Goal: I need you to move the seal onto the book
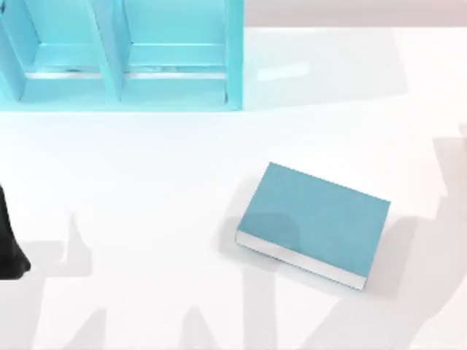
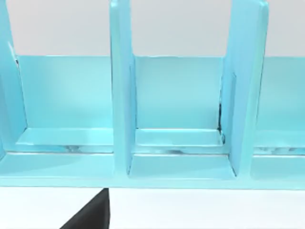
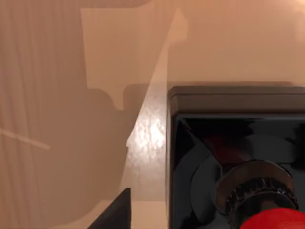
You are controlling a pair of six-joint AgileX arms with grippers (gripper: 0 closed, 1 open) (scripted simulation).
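Fingers' state I cannot tell; right wrist sits over the seal (image 3: 238, 162), so close squarely around its red knob, then carry to the book (image 1: 314, 222)

The book (image 1: 314, 219) has a matt teal cover and white paper page edges. Close against the right wrist camera, the seal (image 3: 238, 157) shows a glossy black base, a ribbed metallic collar and a shiny red knob. The cyan shelf (image 2: 124, 95) looks smooth and faintly glossy.
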